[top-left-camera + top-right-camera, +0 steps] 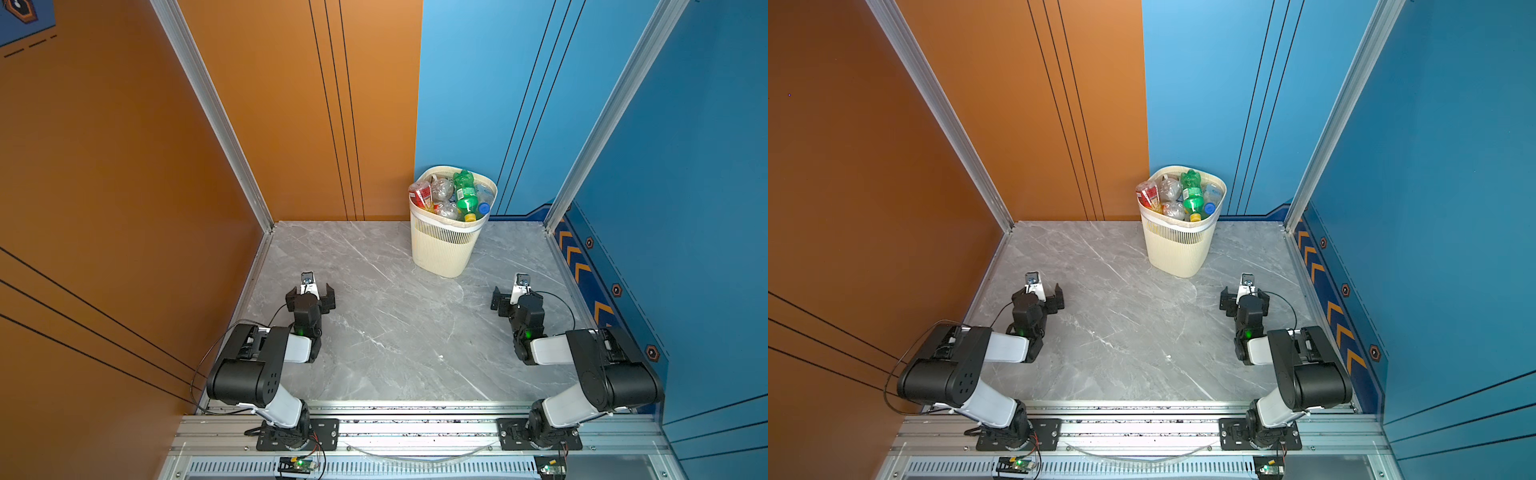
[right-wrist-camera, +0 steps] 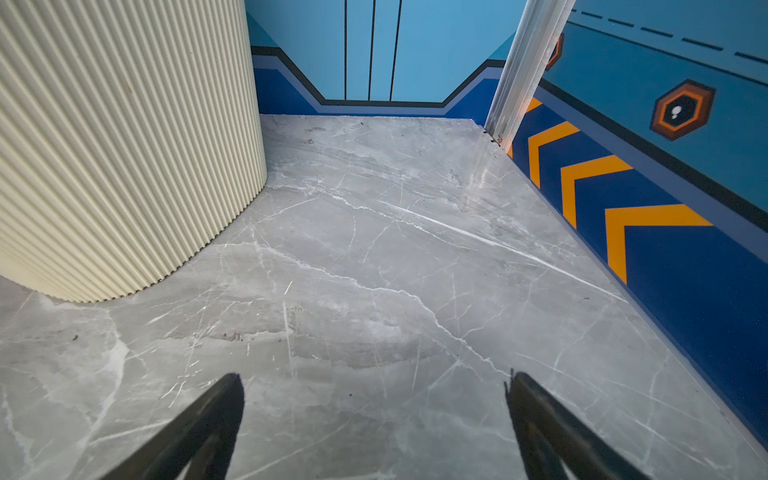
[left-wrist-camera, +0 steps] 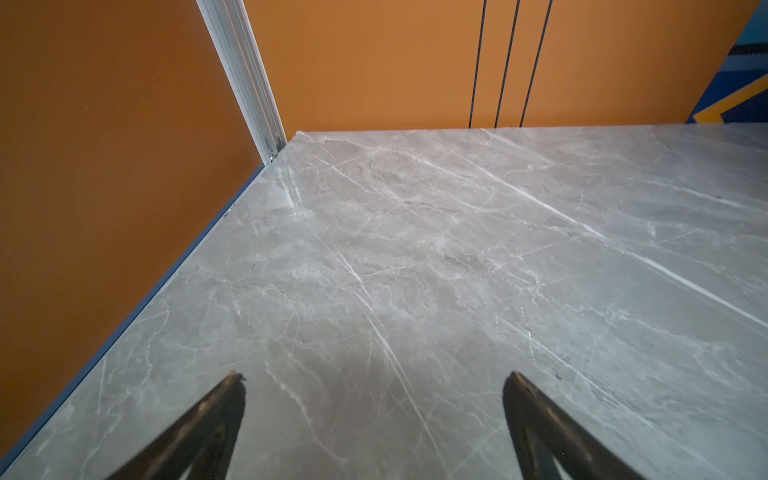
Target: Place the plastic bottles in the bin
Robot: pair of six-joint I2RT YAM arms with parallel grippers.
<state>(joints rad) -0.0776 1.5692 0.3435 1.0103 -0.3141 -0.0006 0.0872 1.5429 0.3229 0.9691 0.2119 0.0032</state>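
The cream ribbed bin (image 1: pixel 444 249) (image 1: pixel 1177 251) stands at the back of the grey marble table, right of the middle. It is heaped to the rim with plastic bottles: a green one with a yellow cap (image 1: pixel 464 194) (image 1: pixel 1192 194), a red-labelled one (image 1: pixel 420 194) leaning at the rim, and clear ones. No bottle lies on the table in any view. My left gripper (image 1: pixel 311 293) (image 1: pixel 1039 293) (image 3: pixel 375 376) hovers low at the table's left, open and empty. My right gripper (image 1: pixel 516 296) (image 1: pixel 1244 296) (image 2: pixel 376 377) is open and empty, with the bin off to its front left.
An orange wall (image 1: pixel 124 208) bounds the table on the left, and a blue wall with orange chevrons (image 2: pixel 623 216) on the right. Aluminium posts (image 1: pixel 232 137) stand at the back corners. The arms' mounting rail (image 1: pixel 415 432) runs along the front edge.
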